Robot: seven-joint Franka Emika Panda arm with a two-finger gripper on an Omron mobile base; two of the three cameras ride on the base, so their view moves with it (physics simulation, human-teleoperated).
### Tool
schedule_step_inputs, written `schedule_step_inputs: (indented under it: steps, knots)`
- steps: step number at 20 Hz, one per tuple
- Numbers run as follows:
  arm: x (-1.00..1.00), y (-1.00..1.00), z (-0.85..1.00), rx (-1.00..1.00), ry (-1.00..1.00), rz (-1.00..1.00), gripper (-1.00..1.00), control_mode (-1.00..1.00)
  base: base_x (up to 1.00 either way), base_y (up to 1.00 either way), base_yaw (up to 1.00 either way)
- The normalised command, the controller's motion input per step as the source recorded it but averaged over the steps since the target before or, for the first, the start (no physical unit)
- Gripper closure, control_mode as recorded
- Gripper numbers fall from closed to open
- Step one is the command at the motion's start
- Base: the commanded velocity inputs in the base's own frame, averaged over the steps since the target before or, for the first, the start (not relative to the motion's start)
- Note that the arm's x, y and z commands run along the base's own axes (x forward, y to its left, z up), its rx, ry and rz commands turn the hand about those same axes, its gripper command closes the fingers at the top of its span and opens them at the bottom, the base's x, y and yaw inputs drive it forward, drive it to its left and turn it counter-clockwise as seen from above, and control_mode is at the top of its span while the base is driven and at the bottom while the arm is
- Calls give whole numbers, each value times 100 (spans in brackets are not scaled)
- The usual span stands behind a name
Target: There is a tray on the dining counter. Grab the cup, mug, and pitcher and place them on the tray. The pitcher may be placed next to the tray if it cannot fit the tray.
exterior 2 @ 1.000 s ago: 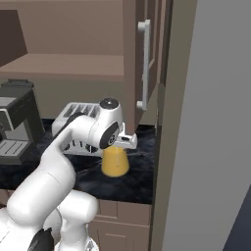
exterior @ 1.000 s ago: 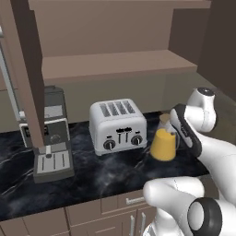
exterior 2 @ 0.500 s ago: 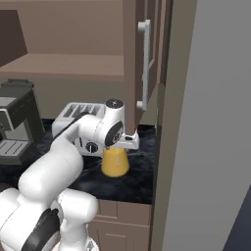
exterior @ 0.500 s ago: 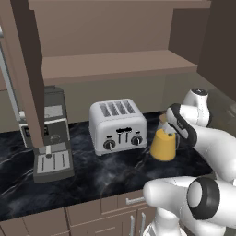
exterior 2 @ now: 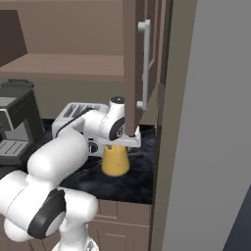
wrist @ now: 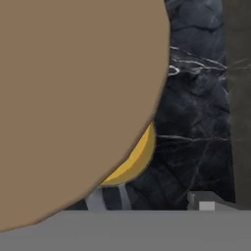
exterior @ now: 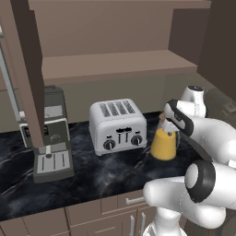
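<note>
Pitcher (exterior: 164, 144) beneath downward-pointing end effector (exterior: 168, 127)

We see a glossy white arm (exterior: 216, 138) built from rounded, bulbous links, with dark grey to black rings set into the joints. One big joint disc sits on the lower link, a black band wraps the wrist segment, and a round dark cap with a small light centre tops the last joint. The hand (exterior 2: 128, 140) shows as a flat pale grey-white block under the wrist.

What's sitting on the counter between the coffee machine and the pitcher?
A silver four-slot toaster stands between the coffee machine and the pitcher on the black marble counter, seen in the left base view.
</note>
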Motion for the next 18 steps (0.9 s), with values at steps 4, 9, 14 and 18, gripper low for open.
schedule_step_inputs:
  steps: [4, 9, 14, 18]
  knots:
    - [10, 0, -8, 0, 12, 3, -100, -100, 0, 0, 0]
    - [1, 0, -10, 0, 14, 0, -100, -100, 0, 0, 0]
    - [0, 0, 0, 0, 7, 0, -100, -100, 0, 0, 0]
    - [0, 0, 0, 0, 0, 0, -100, -100, 0, 0, 0]
